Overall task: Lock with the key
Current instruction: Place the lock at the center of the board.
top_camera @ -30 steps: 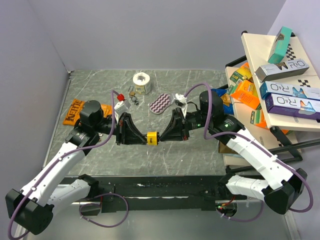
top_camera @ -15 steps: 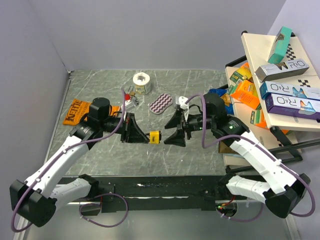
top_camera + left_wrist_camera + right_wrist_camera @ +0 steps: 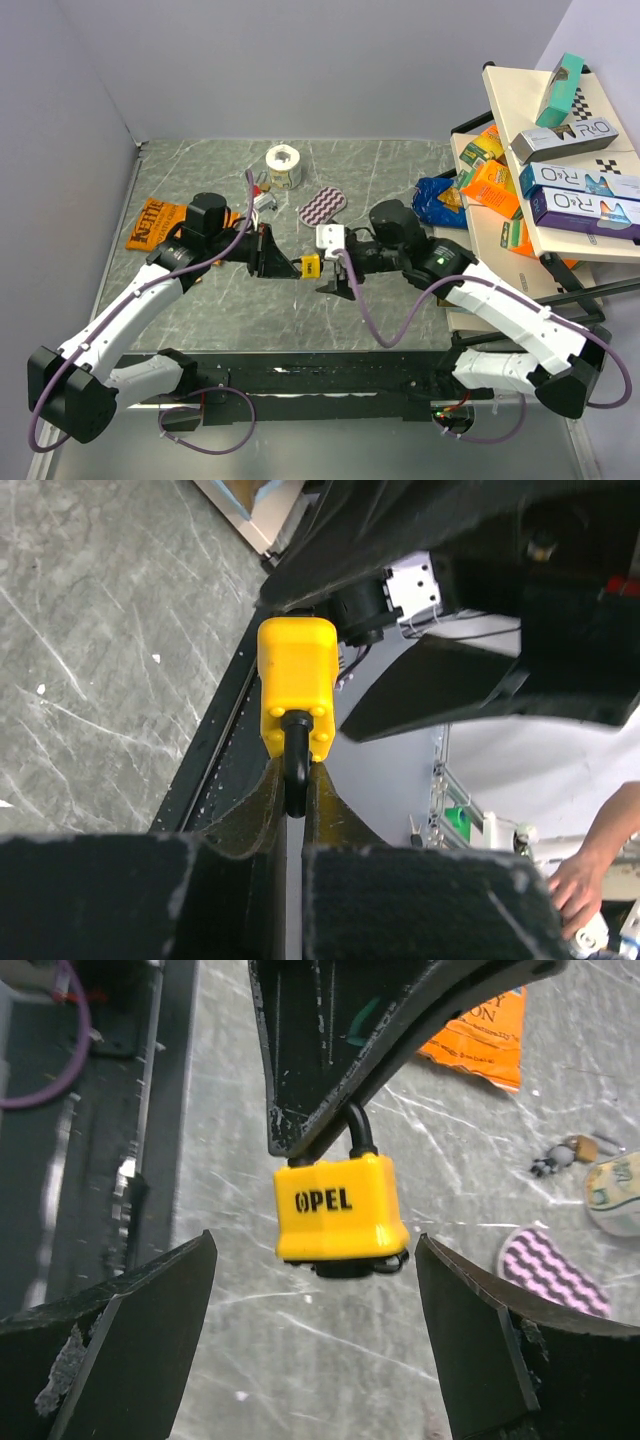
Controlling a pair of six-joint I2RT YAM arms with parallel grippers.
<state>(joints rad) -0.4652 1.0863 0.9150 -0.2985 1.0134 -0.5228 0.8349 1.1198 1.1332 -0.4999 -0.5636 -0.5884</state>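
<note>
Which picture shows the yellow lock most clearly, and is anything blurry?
Right wrist view: the yellow padlock is sharp, its OPEL lettering readable. Left wrist view: padlock softer, the left arm's fingers a dark blur up close. Top view: even light, soft shadows, padlock too small for detail.

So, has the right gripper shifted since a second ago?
Yes: the right gripper has opened wide by the yellow padlock, and its wrist has swung left, away from the blue bag.
</note>
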